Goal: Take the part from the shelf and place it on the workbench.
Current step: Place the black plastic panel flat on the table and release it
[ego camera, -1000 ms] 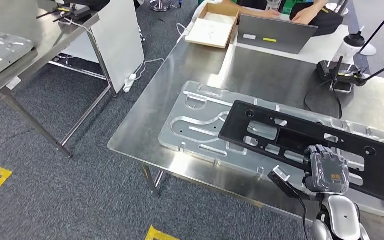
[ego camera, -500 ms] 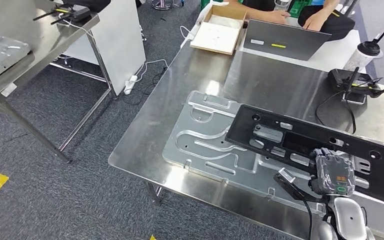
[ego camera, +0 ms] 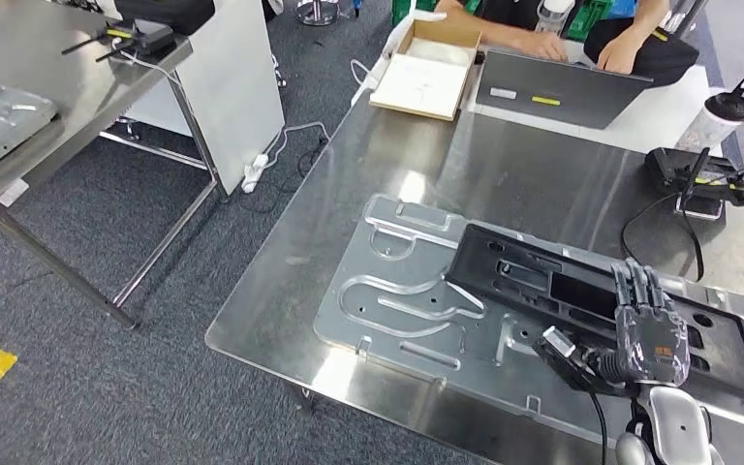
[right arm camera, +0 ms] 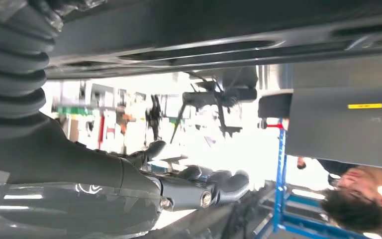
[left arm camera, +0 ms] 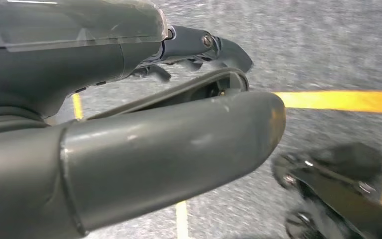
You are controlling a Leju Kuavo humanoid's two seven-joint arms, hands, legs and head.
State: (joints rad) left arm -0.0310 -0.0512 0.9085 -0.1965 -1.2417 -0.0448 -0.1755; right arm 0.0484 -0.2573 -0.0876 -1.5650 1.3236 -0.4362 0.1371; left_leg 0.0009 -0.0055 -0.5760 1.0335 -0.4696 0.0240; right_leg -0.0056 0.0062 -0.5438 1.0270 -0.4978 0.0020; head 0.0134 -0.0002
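Right robot hand [ego camera: 649,325] nearest, fingers stretched flat over the black plastic part [ego camera: 601,300], not obviously gripping anything, so looks open. Black part lying across the silver metal plate [ego camera: 397,291] on the steel tabletop [ego camera: 504,165], so placing looks pretty much done; probably just pulling the hand away. Left robot hand [left arm camera: 129,124] hanging over carpet with yellow floor tape [left arm camera: 338,99], holding nothing, open or curled hard to call. Further back: cardboard box [ego camera: 426,63], grey laptop [ego camera: 552,87], person seated behind.
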